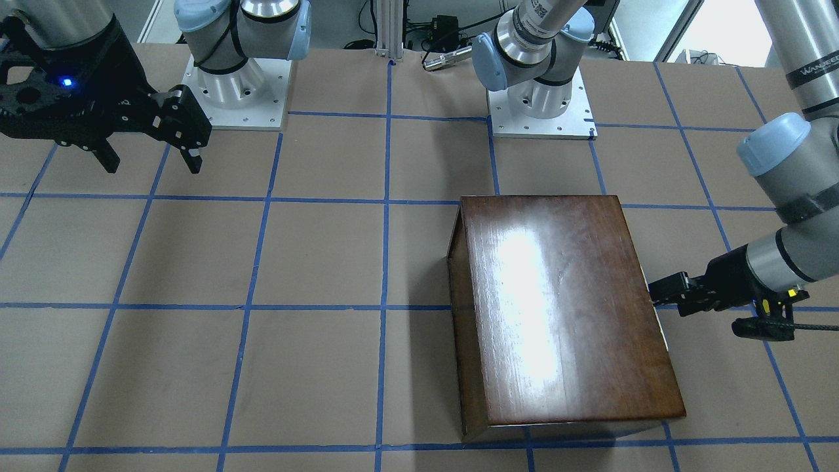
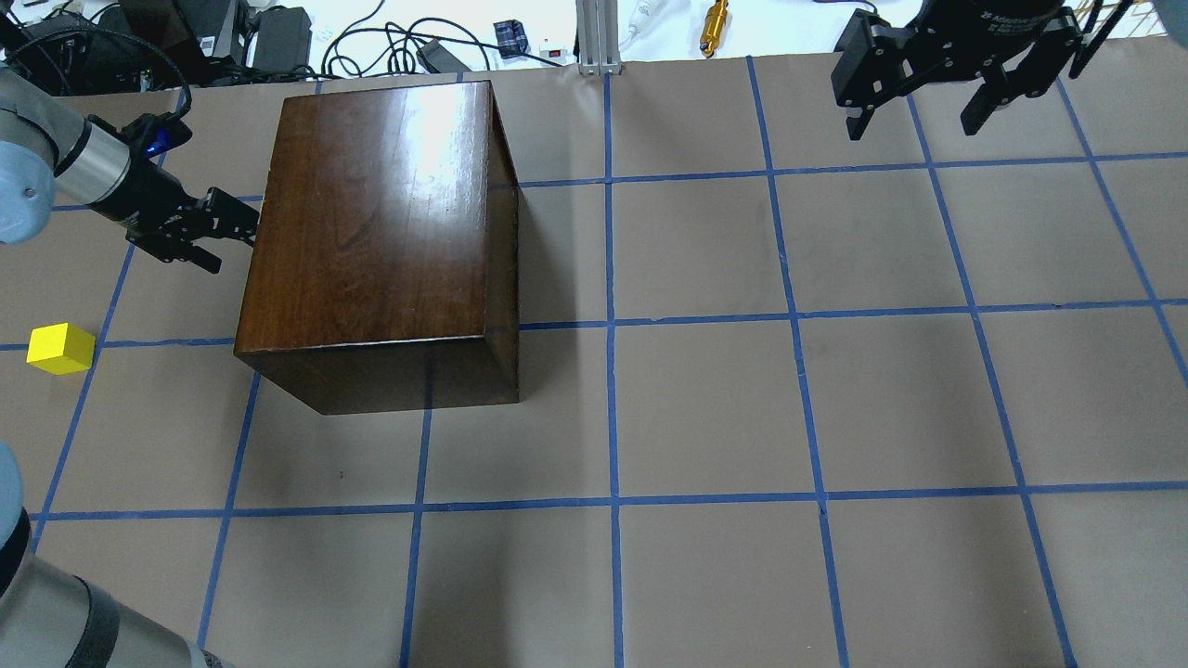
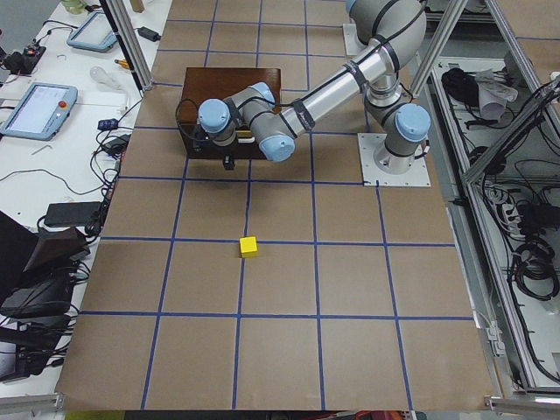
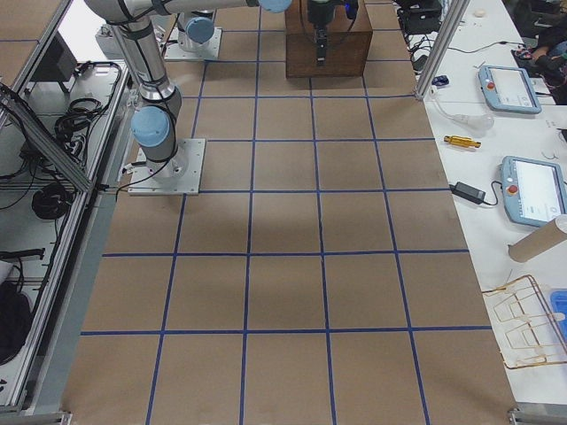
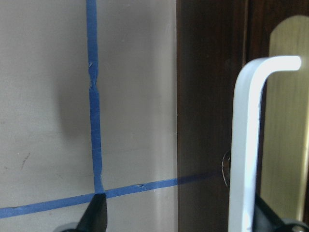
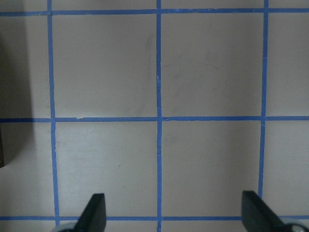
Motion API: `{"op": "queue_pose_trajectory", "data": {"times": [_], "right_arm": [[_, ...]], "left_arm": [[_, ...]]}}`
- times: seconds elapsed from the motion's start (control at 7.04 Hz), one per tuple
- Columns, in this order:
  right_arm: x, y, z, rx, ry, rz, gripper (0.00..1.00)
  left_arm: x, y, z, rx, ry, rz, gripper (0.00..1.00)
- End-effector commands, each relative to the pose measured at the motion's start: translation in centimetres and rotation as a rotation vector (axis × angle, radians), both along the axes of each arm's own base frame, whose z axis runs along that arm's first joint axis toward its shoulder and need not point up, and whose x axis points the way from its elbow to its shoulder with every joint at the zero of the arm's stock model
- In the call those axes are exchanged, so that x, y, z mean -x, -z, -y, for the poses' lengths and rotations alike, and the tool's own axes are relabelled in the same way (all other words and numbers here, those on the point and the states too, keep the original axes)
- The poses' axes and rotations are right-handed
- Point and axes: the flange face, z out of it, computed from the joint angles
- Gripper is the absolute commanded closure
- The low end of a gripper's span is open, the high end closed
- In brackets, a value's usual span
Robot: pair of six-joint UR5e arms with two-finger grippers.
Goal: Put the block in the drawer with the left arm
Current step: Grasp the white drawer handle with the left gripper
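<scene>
Block, a small bright yellow cube (image 2: 60, 349): the overhead view places it on the brown paper-covered table (image 2: 705, 408) at the far left edge. It is well apart from the glossy dark brown wooden box (image 2: 371, 213). It lies nearer the robot than the black left gripper (image 2: 232, 243), which sits at the box's left face. The black right gripper (image 2: 911, 128) hangs across the table, fingers spread, holding nothing. The left arm is plainly the nearer one.

Front-facing view: block mostly hidden behind the left gripper. The left gripper is against the box side, and no tray protrudes there.

Left side view: block alone by a tape line, on the near side of the box from this camera.

Left wrist view: fingers apart, straddling the small white handle (image 5: 246, 145) on the dark brown front panel of the drawer (image 5: 210, 96). The handle's long axis runs between the fingertips, unclamped. The drawer is judged shut. The coming move calls for closing on the handle and pulling outward. The block then lies back toward the robot.
</scene>
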Motion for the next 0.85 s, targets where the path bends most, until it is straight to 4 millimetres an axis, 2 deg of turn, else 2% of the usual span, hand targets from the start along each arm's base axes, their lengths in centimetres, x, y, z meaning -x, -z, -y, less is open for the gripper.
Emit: {"op": "queue_pose_trajectory", "data": {"times": [0.0,0.71], "right_arm": [[-0.01,0.03,0.02,-0.001,0.000,0.001,0.00],[-0.01,-0.04,-0.03,0.001,0.000,0.001,0.00]], "left_arm": [[-0.17,0.29,-0.09,-0.008,0.002,0.018,0.00],[-1.13,-0.32,-0.14,-0.016,0.008,0.071,0.00]]}}
